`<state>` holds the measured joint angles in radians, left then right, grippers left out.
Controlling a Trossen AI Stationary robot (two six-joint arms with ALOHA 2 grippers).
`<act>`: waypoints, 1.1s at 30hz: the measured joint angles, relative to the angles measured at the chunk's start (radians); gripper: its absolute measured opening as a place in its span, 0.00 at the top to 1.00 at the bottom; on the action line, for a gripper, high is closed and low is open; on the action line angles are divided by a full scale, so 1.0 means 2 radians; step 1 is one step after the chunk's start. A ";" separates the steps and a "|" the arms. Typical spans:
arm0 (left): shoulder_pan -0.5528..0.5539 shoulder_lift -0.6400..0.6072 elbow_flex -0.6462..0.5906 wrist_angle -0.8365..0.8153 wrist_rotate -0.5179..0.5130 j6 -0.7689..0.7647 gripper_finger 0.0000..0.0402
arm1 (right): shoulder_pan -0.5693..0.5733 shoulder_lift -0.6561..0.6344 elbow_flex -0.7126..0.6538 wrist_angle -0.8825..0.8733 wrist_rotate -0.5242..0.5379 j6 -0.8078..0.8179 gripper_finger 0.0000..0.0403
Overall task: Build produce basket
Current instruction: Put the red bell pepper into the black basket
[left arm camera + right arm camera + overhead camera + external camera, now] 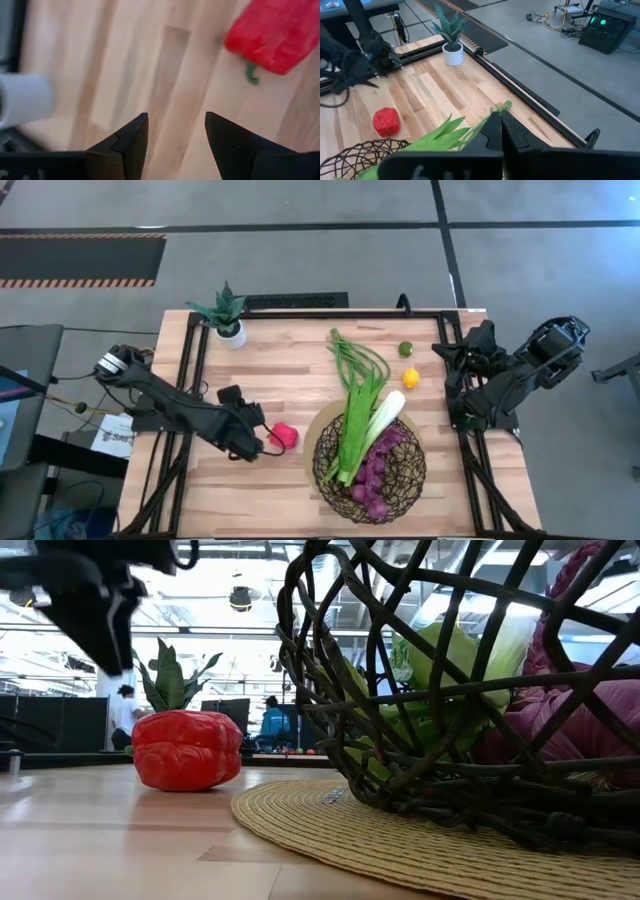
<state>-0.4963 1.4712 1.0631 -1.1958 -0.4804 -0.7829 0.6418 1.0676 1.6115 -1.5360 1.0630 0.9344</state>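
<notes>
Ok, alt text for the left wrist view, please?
The open left gripper hovers over bare wooden table, holding nothing. The red pepper lies ahead of it, green stem toward the gripper, not between the fingers.

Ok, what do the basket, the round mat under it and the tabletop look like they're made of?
The basket looks like dark brown wire or coated cane, matte, bent into open mesh; which one is hard to tell. The mat appears to be woven straw or fibre, shown by its tan ribbed coils. The tabletop looks like light butcher-block wood with a smooth finish: joined strips with visible grain.
</notes>
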 joint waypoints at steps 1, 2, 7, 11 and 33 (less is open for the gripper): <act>0.005 0.000 -0.010 0.020 0.003 0.012 0.54 | 0.000 0.000 0.000 0.000 0.000 0.000 0.99; 0.010 0.000 -0.019 0.035 0.004 0.021 0.54 | 0.000 0.000 0.000 0.000 0.000 0.000 0.99; 0.044 0.000 -0.044 0.075 0.011 0.046 0.54 | 0.000 0.000 0.000 0.000 0.001 0.000 0.99; 0.056 0.000 -0.046 0.120 0.044 0.111 0.54 | 0.000 0.000 0.000 0.000 0.001 -0.001 0.99; 0.060 0.001 -0.046 0.168 0.164 0.185 0.54 | 0.000 0.003 0.000 0.001 0.000 -0.009 0.99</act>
<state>-0.3767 1.4740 0.9707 -0.8601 -0.1533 -0.4126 0.6418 1.0744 1.6115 -1.5333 1.0622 0.9157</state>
